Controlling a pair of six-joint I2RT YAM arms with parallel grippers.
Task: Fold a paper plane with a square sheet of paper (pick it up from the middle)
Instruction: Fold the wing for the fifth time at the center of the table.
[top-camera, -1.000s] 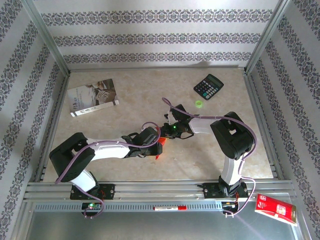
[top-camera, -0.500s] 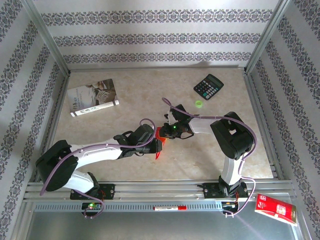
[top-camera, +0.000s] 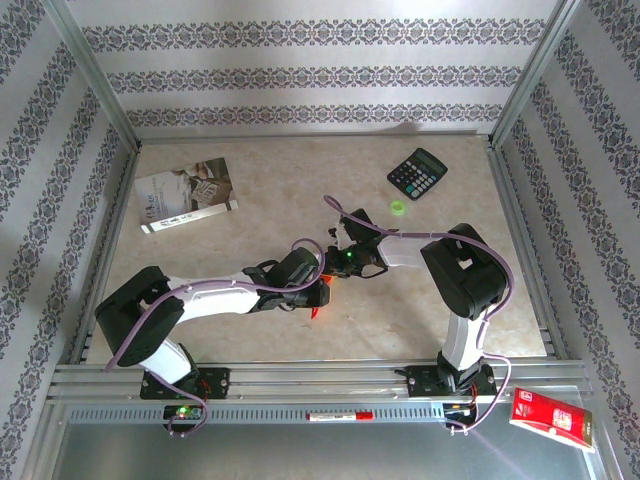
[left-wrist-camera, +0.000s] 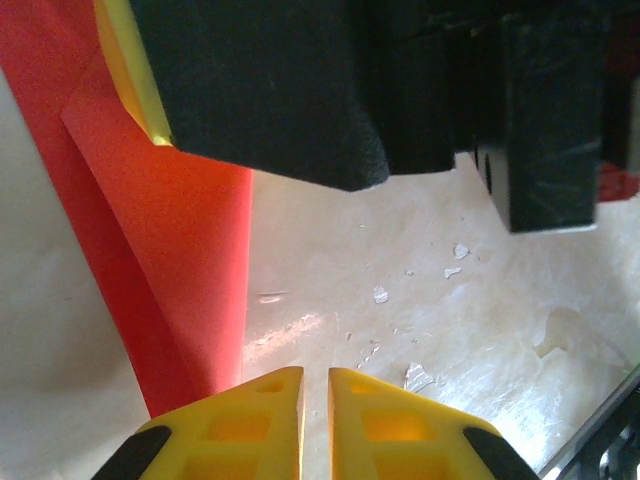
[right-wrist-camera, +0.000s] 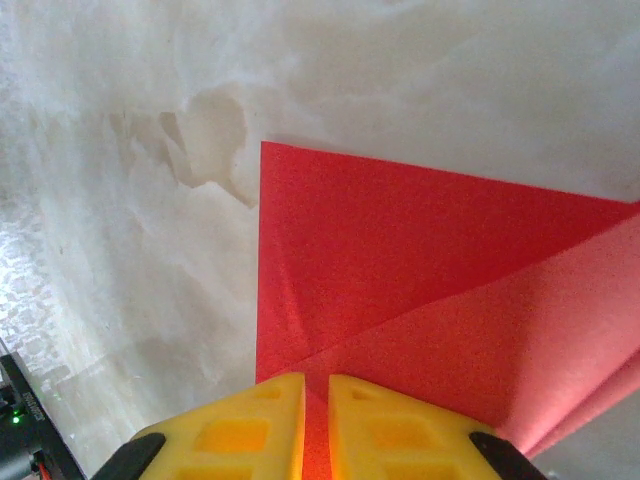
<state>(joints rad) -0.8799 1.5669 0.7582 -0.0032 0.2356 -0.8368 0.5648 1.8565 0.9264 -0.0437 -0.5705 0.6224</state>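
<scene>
Top external: folded red paper sheet at the middle of the table, between both hands. Right hand clamped on it; left hand nearly together, beside its edge.

We noted a beige marbled counter, damask-striped wallpaper walls, aluminium frame posts, and bright even light.

White-and-black arms, purple cables, yellow cut-out fingertips

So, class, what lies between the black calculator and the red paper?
Top view: a small green object, then the right arm's wrist, between calculator and red paper.
</scene>
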